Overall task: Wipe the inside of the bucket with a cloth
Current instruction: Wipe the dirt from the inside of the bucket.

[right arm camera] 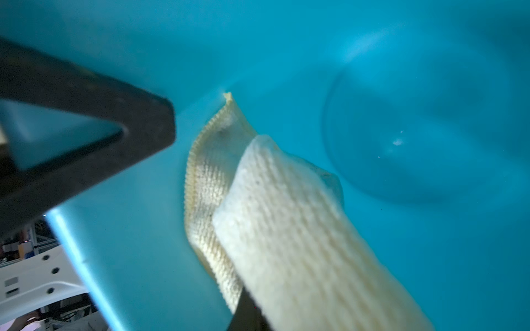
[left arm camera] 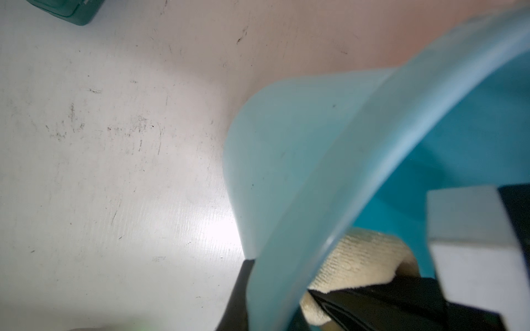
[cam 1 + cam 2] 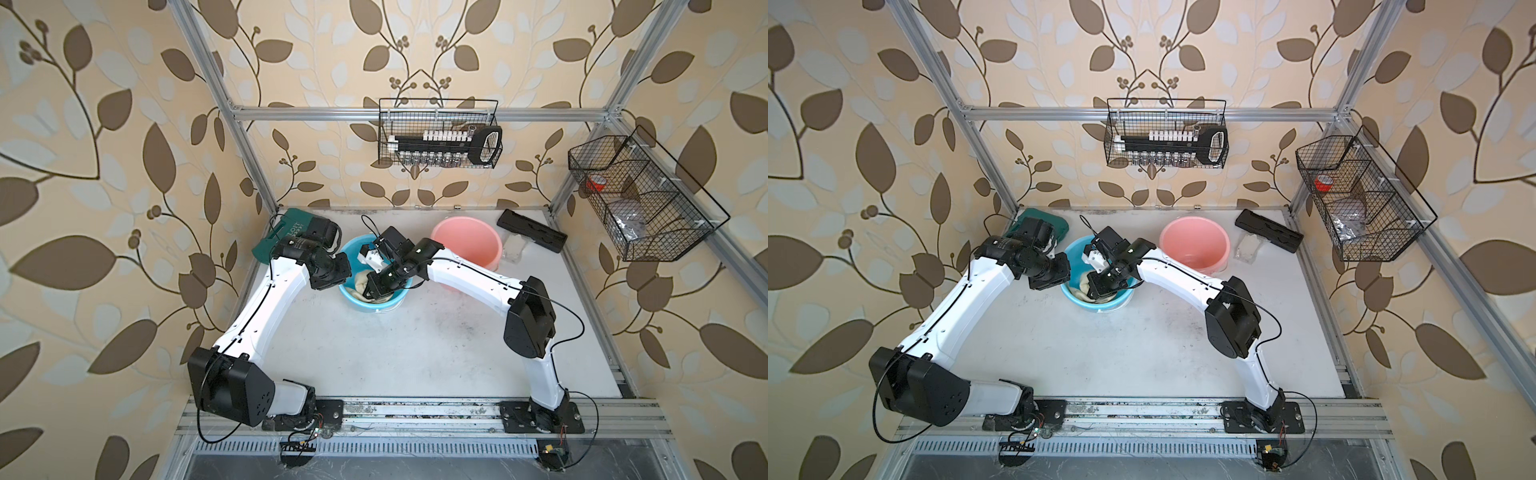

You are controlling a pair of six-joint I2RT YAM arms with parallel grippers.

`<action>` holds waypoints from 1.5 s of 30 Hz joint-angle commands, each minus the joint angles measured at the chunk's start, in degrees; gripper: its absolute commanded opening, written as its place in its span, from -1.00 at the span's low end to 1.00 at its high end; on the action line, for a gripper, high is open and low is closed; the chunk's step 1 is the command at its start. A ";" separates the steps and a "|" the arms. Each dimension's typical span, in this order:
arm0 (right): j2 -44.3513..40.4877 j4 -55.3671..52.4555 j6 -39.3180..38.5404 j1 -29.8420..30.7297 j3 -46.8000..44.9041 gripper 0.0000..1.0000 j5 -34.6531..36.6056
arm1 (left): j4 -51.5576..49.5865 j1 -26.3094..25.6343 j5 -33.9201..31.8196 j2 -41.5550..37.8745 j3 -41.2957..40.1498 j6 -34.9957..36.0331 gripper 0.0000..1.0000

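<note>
The blue bucket [image 3: 376,306] stood upright on the table [image 3: 415,345], at about 11 o'clock from the table's middle in both top views. The pink bucket [image 3: 492,249] was apart from it at 1 o'clock.

The left gripper [image 3: 341,276] was at the blue rim's 9 o'clock. The left wrist view showed one black finger outside the pale wall and one inside, so its jaws were clamped on the wall itself. This was probably a brace, because a light plastic bucket would slide or tip under a sideways rub.

The right gripper [image 3: 372,291] reached in over the rim from 3 o'clock, angled down toward the bucket's 7 o'clock. It was closed on the cloth [image 1: 286,229], whose free end trailed ahead of the fingers. A ribbed flap of the cloth lay against the inner wall near the base. Holding the rag by one end probably let the loose part conform to the curve, so that fabric and not hard fingertips met the plastic.

The bare floor of the bucket showed beside the cloth (a few bright specks sat on it, which could have been droplets or glare).

Judging by this, wiping was under way low on the wall at 7 o'clock.

The main risk was the two grippers crowding each other inside so narrow a mouth.
</note>
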 commanded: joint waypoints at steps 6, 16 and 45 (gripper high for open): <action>7.56 -15.55 -5.09 -0.17 12.40 -1.00 20.56 | 5.53 0.61 5.22 -0.27 2.66 -2.30 -1.00; 11.42 -20.04 -10.18 -0.14 13.31 -1.00 42.52 | 3.07 0.69 14.02 3.83 4.35 -3.54 -1.00; 19.12 -6.70 -9.57 -2.74 11.54 -1.00 -6.55 | 4.07 0.61 18.68 6.50 -1.84 -2.47 -1.00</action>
